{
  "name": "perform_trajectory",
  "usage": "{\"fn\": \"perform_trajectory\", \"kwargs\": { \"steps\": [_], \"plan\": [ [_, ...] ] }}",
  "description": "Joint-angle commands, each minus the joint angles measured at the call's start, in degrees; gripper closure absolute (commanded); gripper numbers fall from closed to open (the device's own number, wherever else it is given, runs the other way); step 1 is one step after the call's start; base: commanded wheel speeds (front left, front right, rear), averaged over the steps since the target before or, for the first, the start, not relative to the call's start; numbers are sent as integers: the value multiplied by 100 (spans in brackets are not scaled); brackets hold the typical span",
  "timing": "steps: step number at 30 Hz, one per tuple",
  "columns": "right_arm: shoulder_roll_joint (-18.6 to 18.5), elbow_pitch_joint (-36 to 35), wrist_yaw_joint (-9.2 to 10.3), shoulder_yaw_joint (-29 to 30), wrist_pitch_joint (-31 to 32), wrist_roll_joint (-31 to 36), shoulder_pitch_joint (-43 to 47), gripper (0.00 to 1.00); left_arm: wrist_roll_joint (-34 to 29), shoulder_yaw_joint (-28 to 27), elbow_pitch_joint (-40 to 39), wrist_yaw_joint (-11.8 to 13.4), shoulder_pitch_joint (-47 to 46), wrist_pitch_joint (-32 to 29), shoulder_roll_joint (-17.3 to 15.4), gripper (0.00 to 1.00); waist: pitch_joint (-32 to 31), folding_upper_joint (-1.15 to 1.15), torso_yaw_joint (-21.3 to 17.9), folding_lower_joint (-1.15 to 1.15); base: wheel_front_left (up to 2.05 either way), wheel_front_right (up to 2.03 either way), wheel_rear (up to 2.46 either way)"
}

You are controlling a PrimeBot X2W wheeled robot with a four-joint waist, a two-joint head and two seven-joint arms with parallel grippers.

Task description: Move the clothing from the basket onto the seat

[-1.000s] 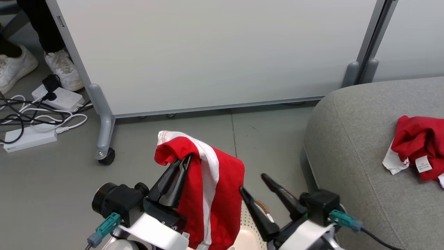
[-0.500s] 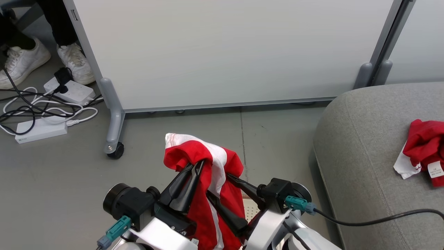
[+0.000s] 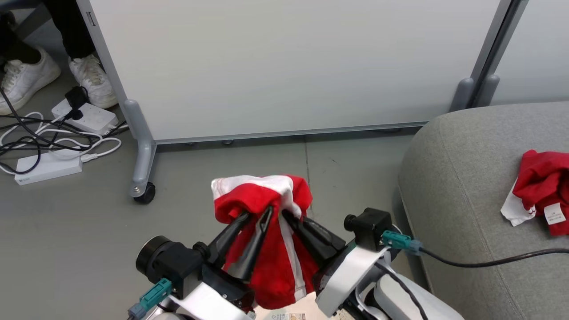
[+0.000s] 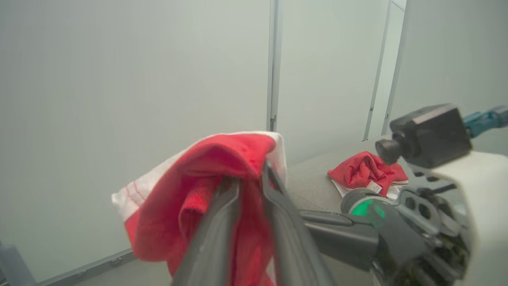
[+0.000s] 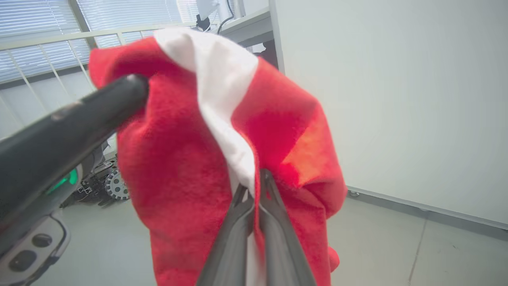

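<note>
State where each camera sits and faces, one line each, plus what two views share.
Head view: on the head, looking down at the floor and white panel, the grey woven-fabric sofa at the right edge; left hand, right hand show.
Left wrist view: along left hand toward white panels; right forearm shows.
Right wrist view: along the right hand into the red-and-white fabric garment; a left finger shows.
Shared: both wrists see that garment.

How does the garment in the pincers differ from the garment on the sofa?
The held garment hangs in the air from the left pincer and right pincer; the sofa garment lies crumpled on the sofa. The sofa garment shows a white label, the held garment a white band. Both are red and white.
</note>
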State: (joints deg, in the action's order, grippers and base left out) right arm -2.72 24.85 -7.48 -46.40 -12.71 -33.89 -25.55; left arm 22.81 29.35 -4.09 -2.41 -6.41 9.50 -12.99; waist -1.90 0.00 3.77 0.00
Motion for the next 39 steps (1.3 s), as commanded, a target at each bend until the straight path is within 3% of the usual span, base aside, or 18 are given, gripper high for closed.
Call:
{"fn": "perform_trajectory", "kwargs": {
  "steps": [1,8,22,39],
  "plan": [
    [-34,12,-4,56,-58,-45,-97,100,12,9,-27,-20,-85,-16,-16,0,9,0,-34,0,0,0,0],
    [-31,353,-4,779,-234,-178,-347,100,71,245,-39,-215,2,-241,-224,0,121,0,-293,0,0,0,0],
    [-32,811,-4,1664,-265,363,-464,100,-130,527,-122,-343,57,-382,-716,0,627,0,-1106,0,0,0,0],
    [-32,445,-4,2317,-263,875,-504,100,-235,479,-408,-364,-215,-404,-1222,0,1462,0,-2372,0,0,0,0]
  ]
}}
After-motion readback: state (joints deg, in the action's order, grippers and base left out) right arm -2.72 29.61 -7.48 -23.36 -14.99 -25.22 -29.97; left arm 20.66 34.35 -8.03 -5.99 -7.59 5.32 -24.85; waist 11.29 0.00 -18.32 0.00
